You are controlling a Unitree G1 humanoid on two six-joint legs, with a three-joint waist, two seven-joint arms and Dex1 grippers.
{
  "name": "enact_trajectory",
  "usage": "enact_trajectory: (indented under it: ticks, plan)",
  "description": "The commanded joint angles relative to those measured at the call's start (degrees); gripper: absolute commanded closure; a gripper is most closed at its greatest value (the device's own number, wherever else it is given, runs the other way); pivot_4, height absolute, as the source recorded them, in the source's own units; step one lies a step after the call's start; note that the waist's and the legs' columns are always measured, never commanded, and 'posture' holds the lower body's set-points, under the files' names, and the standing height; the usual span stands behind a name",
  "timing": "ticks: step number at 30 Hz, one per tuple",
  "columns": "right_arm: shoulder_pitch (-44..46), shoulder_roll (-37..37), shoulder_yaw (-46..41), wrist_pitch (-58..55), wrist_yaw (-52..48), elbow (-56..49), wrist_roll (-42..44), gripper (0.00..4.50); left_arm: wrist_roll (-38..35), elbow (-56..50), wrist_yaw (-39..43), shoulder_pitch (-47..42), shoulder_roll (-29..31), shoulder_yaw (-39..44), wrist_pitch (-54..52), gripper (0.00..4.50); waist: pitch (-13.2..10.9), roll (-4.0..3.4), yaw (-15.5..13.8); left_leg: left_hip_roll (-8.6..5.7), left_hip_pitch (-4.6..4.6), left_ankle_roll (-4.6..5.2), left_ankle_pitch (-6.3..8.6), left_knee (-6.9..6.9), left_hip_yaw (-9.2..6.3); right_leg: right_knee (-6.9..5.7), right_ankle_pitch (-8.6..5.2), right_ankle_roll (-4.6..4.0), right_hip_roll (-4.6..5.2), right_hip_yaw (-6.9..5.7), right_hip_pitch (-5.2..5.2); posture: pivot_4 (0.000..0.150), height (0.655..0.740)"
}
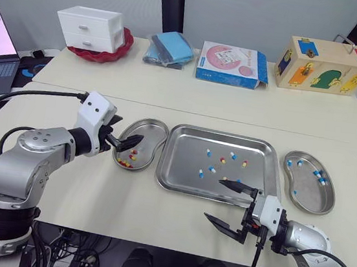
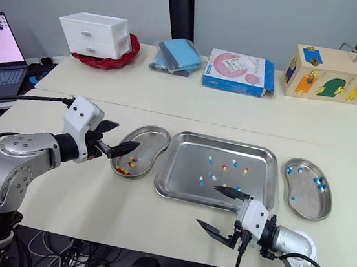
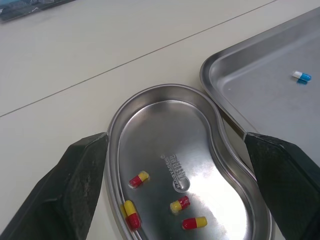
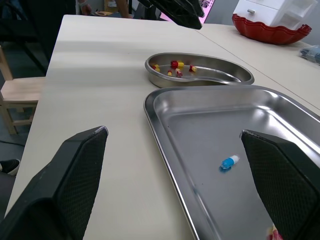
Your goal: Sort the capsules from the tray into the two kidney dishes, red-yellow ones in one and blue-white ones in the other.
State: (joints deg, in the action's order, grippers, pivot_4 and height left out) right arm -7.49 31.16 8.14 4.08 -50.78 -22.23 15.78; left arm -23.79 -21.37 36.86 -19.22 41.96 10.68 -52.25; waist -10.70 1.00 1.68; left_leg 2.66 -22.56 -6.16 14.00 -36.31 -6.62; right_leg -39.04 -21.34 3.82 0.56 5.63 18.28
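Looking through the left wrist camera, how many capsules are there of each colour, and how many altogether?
Red-yellow capsules: 4, all lying in the kidney dish
Blue-white capsules: 1, lying in the tray
Total: 5

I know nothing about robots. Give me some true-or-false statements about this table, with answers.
1. The left dish holds red-yellow capsules. True.
2. The tray is empty. False: capsules of both colours lie in it.
3. The left tool grips a capsule. False: it is open and empty, above the left dish.
4. The right dish holds blue-white capsules. True.
5. The right tool is shut. False: it is open, near the tray's front edge.
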Motion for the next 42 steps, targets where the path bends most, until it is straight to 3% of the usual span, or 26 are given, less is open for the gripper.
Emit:
enact_trajectory:
  ticks: [1,8,12,18,26,38,42]
  plan:
    - [-0.45,0.6,-0.88,-0.04,0.62,-2.83,0.45,0.0,-1.84,-1.07,1.96,1.21,1.17,4.12,3.35,0.02,0.0,0.0,0.01,0.0,0.0,0.0,0.0,0.0,0.0,0.0,0.0,0.0,0.0,0.0,0.0,0.15,0.7312]
    - [-5.67,5.31,-9.7,-5.01,2.22,-7.77,3.94,0.0,-7.16,-4.45,12.21,16.74,4.91,15.34,9.38,0.02,-0.02,-0.04,0.17,0.03,0.0,0.0,0.0,0.13,0.08,0.04,-0.01,-0.01,0.01,0.08,0.07,0.15,0.7312]
    - [-13.72,9.43,-20.65,-7.04,1.08,-9.66,7.11,0.0,-5.9,-2.35,14.98,27.32,3.22,21.03,16.1,0.02,-0.02,-0.02,-0.22,0.01,-0.01,0.0,0.0,0.14,0.1,0.08,-0.01,-0.02,0.05,0.08,0.05,0.15,0.7312]
    - [-24.66,12.56,-37.74,-5.63,-4.93,-5.36,9.44,0.0,-4.63,6.53,18.13,35.08,1.12,23.48,24.18,0.02,0.0,0.01,-0.12,0.01,0.18,0.01,0.01,0.14,0.11,0.04,-0.01,-0.03,0.05,0.09,-0.07,0.15,0.7312]
    - [-28.22,14.72,-48.63,-3.94,-11.39,7.87,8.8,0.0,-1.88,10.89,19.22,38.07,1.4,21.55,30.52,0.02,0.0,0.05,0.08,0.01,0.2,0.01,0.01,0.2,0.2,0.06,-0.02,-0.04,0.05,0.17,-0.06,0.15,0.7312]
    - [-29.82,15.68,-50.7,0.98,-16.27,17.53,5.9,0.0,-2.97,11.2,24.31,39.82,2.75,19.29,32.7,0.02,-0.01,0.03,0.11,0.01,0.21,0.01,0.01,0.22,0.24,0.07,-0.02,-0.03,0.05,0.2,-0.06,0.15,0.7312]
    - [-34.38,15.04,-51.91,3.88,-19.6,16.66,5.67,0.0,-4.53,7.24,29.12,37.65,3.48,13.85,33.44,0.02,-0.01,-0.06,-0.08,0.01,0.21,0.01,0.01,0.22,0.24,0.07,-0.02,-0.04,0.05,0.2,-0.06,0.15,0.7312]
